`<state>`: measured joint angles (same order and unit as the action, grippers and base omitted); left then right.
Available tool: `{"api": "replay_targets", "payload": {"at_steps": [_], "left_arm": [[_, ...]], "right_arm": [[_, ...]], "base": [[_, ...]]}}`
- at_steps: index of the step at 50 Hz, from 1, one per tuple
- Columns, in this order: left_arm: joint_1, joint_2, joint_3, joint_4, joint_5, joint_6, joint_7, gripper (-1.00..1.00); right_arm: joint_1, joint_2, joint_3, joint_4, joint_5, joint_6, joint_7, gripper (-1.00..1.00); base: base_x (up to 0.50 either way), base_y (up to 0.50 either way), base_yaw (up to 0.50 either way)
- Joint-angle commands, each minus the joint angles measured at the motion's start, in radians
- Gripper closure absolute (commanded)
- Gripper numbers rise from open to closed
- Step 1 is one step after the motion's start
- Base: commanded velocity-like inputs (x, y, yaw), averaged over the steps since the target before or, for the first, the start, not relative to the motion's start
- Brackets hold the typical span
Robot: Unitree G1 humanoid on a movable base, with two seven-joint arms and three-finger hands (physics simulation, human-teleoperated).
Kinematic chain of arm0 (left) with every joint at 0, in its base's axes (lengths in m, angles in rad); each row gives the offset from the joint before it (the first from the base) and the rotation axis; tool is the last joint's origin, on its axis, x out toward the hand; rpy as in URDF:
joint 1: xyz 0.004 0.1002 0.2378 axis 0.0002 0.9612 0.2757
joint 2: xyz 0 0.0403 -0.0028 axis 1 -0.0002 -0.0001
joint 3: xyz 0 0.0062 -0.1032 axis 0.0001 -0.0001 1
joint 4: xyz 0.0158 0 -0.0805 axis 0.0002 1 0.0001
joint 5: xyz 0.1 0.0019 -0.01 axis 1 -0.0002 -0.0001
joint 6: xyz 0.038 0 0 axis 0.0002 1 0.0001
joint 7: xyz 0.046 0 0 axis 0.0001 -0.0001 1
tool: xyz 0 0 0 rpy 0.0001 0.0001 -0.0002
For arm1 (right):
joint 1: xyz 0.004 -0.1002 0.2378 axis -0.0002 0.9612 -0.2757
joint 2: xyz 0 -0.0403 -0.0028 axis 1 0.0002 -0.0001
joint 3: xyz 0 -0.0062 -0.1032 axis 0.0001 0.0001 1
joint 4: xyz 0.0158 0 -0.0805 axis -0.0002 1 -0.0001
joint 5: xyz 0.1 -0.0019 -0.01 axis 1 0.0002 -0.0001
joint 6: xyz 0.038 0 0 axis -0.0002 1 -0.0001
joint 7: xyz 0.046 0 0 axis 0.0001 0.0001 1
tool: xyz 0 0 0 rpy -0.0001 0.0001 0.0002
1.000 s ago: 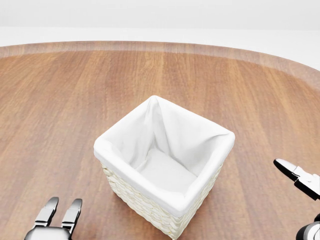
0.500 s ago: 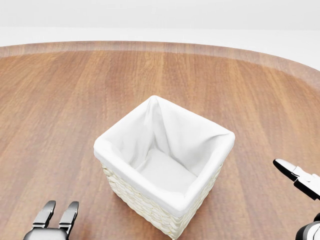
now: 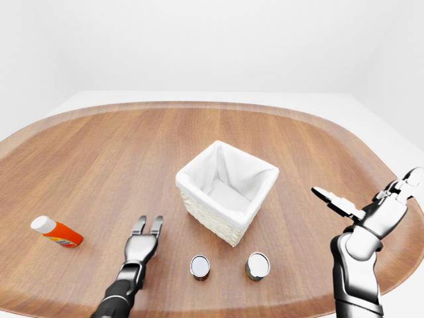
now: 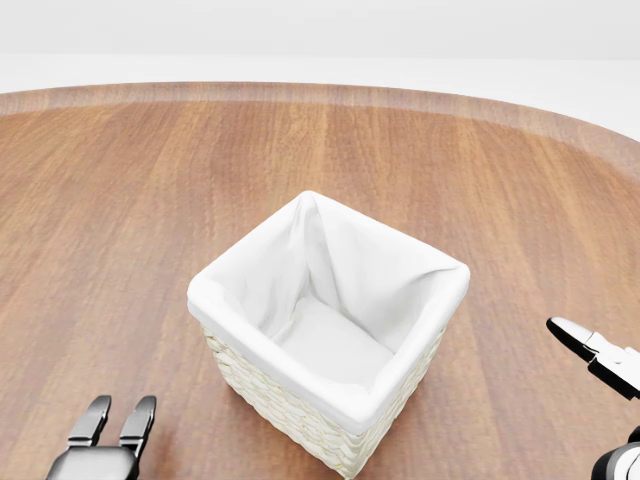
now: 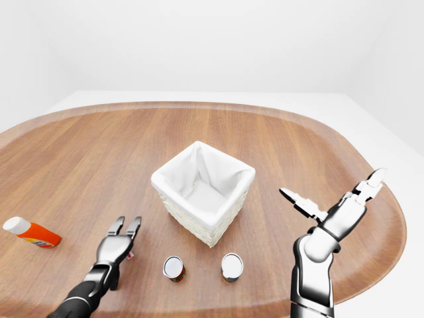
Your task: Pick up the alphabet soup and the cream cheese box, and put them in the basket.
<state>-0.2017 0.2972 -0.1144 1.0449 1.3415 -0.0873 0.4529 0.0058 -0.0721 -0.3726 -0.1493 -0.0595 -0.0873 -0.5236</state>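
Left hand reaching down left of the cans: white-lined wicker basket [image 3: 227, 189] holds nothing.
Both hands, left hand [image 3: 142, 242] and right hand [image 3: 371, 205], open, gripping nothing; two round cans [image 3: 199, 266] stand just below the basket; no cream cheese box visible.

Bare simulated test room: white walls, rounded wooden table [image 3: 99, 152], few props.
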Motion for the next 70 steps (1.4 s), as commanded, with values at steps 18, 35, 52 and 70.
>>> {"api": "replay_targets", "payload": {"at_steps": [18, 35, 52, 70], "left_arm": [[-0.083, -0.02, -0.063, 0.314, -0.023, 0.0, 0.071, -1.0], [-0.069, -0.023, -0.047, 0.341, -0.037, 0.0, 0.059, 1.0], [-0.056, 0.002, -0.044, 0.326, -0.062, 0.0, 0.071, 1.0], [-0.043, 0.024, -0.047, 0.293, -0.075, 0.0, 0.071, 1.0]], "right_arm": [[-0.006, -0.004, 0.0, 0.018, 0.001, 0.0, 0.0, -1.0], [-0.002, -0.002, -0.001, 0.012, 0.003, 0.0, 0.0, -1.0], [-0.004, -0.002, 0.0, 0.011, 0.0, 0.0, 0.0, -1.0], [-0.008, -0.005, 0.002, 0.023, -0.002, 0.0, 0.0, -1.0]], "base": [[0.0, 0.0, 0.0], [0.0, 0.0, 0.0], [0.0, 0.0, 0.0], [0.0, 0.0, 0.0]]}}
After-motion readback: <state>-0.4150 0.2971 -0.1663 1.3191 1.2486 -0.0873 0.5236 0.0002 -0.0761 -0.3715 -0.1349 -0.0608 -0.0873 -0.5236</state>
